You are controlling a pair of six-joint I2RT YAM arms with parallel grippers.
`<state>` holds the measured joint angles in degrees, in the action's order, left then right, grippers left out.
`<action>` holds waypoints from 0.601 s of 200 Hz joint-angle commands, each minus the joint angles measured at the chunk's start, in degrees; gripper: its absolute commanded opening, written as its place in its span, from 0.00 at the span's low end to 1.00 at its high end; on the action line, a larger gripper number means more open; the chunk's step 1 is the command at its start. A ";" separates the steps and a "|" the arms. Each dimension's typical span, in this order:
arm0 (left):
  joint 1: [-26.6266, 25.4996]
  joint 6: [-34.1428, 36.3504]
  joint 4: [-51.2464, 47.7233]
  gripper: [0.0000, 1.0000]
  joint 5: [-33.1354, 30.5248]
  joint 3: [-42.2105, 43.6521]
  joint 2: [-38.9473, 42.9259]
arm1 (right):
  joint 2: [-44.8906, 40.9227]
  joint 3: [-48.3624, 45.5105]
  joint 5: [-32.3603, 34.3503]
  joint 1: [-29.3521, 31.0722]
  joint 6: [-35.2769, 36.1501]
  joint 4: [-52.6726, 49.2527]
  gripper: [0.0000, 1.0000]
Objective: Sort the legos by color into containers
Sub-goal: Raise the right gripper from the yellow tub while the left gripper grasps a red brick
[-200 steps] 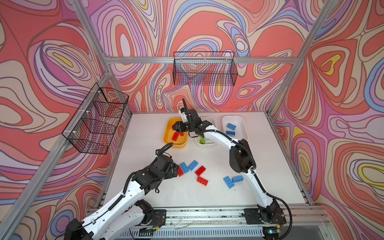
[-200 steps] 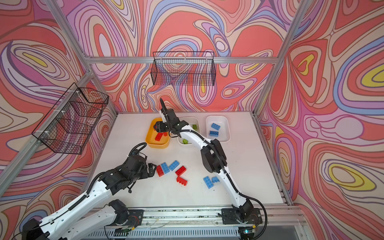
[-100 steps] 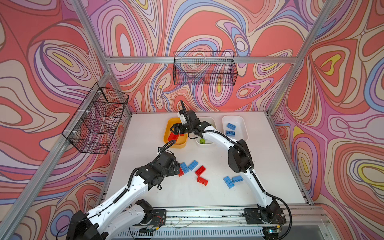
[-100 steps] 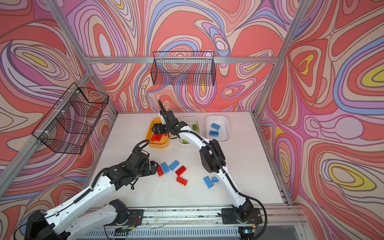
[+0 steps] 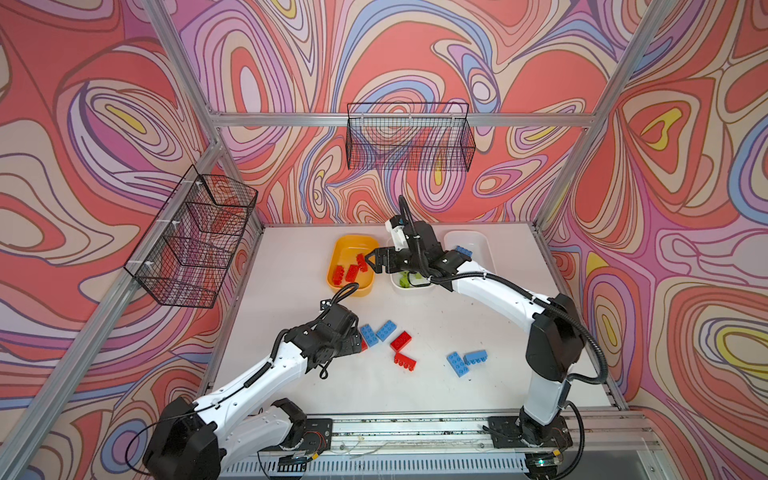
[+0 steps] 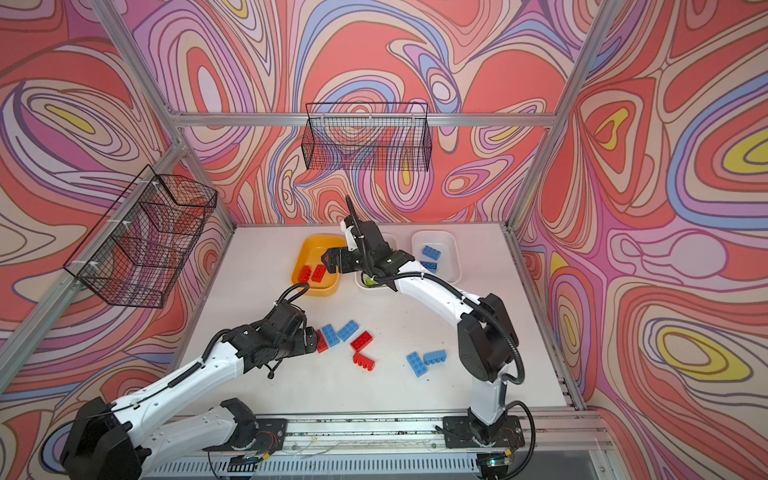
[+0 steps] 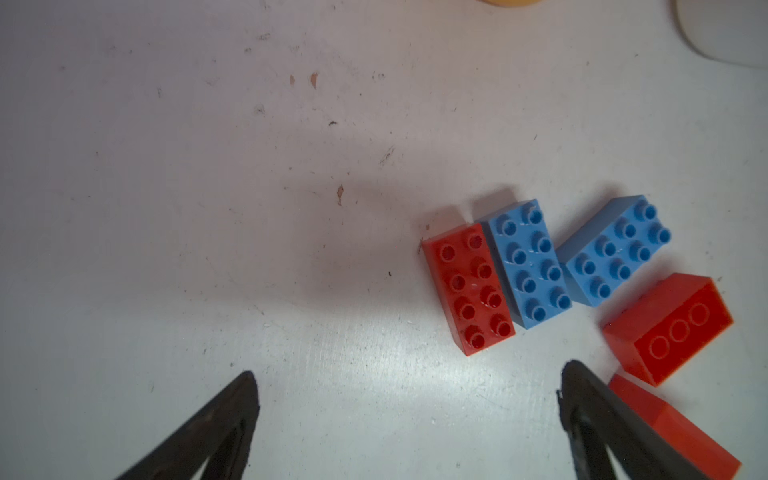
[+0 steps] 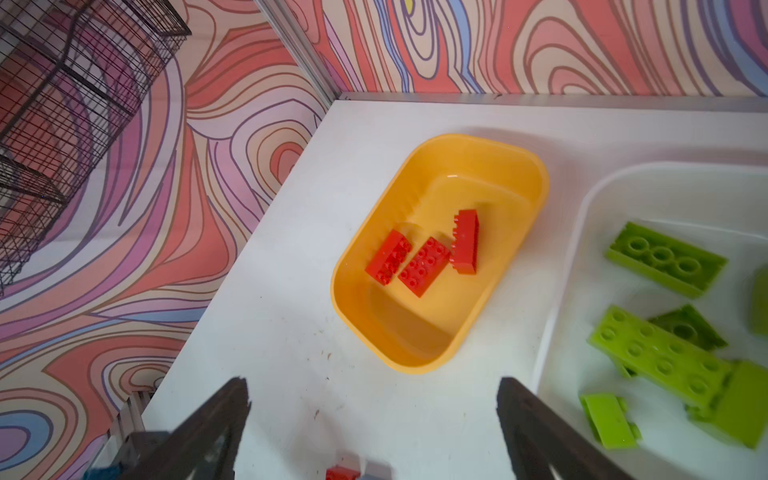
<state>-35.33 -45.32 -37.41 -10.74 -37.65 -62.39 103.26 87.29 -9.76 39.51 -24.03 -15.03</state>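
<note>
Left gripper (image 7: pixel 407 382) gapes wide and empty, nearer me than the yellow-orange tub (image 5: pixel 349 245), beside a red brick (image 7: pixel 468 289) and blue bricks (image 7: pixel 528 266). Right gripper (image 8: pixel 374 384) hangs above that tub's right edge, equally spread and empty; I count three red legos (image 8: pixel 424 266) inside.

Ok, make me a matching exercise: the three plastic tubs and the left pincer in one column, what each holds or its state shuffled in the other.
Column one:
1. yellow-orange rounded plastic tub
2. white plastic tub in the middle of the row
3. white plastic tub at the row's right end
4. left pincer

Column two:
A. light blue studded bricks
B. open, holding nothing
C. red studded bricks
D. lime green studded bricks

Pairs: 1-C, 2-D, 3-A, 4-B.
</note>
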 commanded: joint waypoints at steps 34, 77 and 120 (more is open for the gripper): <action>-2.92 -4.63 0.94 0.94 0.73 0.96 -5.53 | -14.82 -14.70 8.38 0.10 0.67 -2.13 0.98; -4.57 -5.48 0.40 0.93 -1.64 -1.10 -11.52 | -20.42 -19.55 9.47 0.07 0.15 -2.61 0.98; -4.66 -5.82 1.44 0.92 -2.35 -1.46 -13.45 | -23.30 -22.03 11.19 0.05 0.29 -3.58 0.98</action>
<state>-39.77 -49.65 -36.14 -11.09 -37.63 -75.13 81.95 66.98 -0.78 39.51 -24.01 -17.61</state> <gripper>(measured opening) 0.925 0.982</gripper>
